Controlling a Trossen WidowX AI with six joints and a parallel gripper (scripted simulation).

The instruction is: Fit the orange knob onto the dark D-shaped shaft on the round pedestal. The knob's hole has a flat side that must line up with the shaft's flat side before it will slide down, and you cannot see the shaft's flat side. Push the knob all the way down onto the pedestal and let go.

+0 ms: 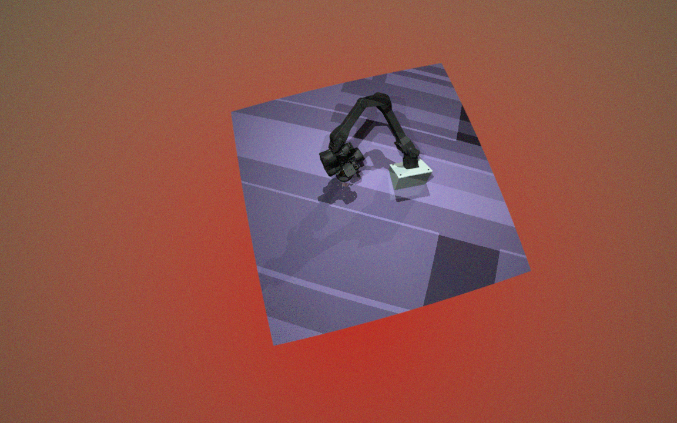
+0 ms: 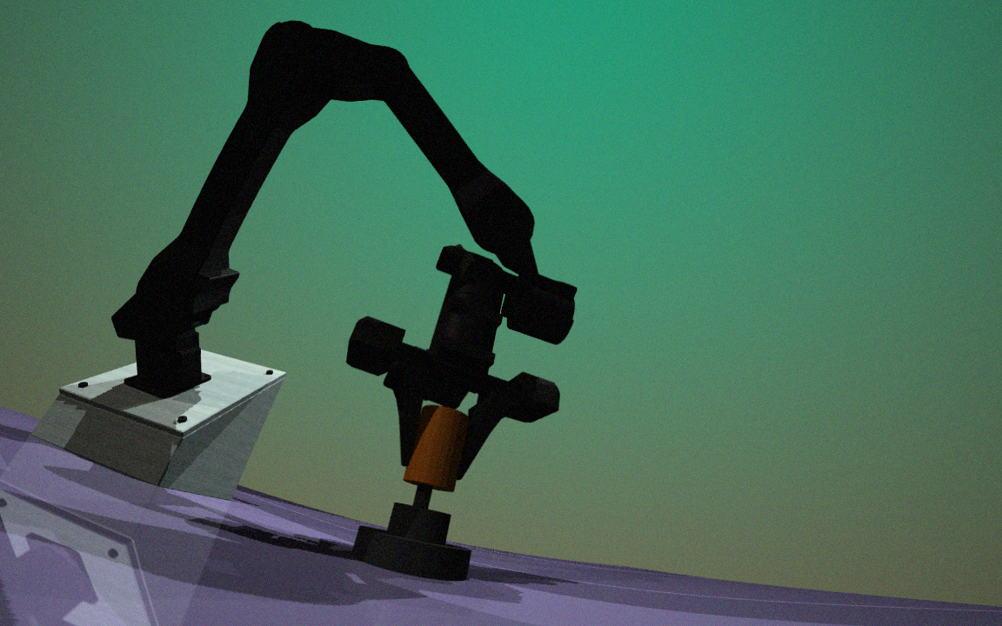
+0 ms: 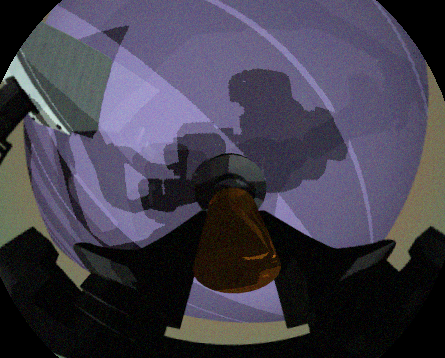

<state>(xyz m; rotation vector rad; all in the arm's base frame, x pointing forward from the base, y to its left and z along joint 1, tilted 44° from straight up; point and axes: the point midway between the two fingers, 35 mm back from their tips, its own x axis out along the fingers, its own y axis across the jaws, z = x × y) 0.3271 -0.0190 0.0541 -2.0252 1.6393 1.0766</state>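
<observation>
My gripper [image 2: 436,459] [image 3: 233,215] [image 1: 345,177] is shut on the orange knob [image 2: 436,447] [image 3: 237,247] and holds it upright over the round dark pedestal [image 2: 411,552] [image 3: 230,169]. The knob's lower end sits on the top of the thin dark shaft [image 2: 421,496]. A short length of the shaft shows between the knob and the pedestal's raised hub. In the wrist view the knob hides the shaft, and only the pedestal's rim shows beyond it. In the top view the gripper's body hides the knob and the pedestal.
The arm's pale grey base block [image 1: 409,175] [image 2: 170,424] [image 3: 63,74] stands on the purple striped floor [image 1: 372,247] [image 2: 644,607], a little way from the pedestal. Beyond the floor's edges is orange-red background.
</observation>
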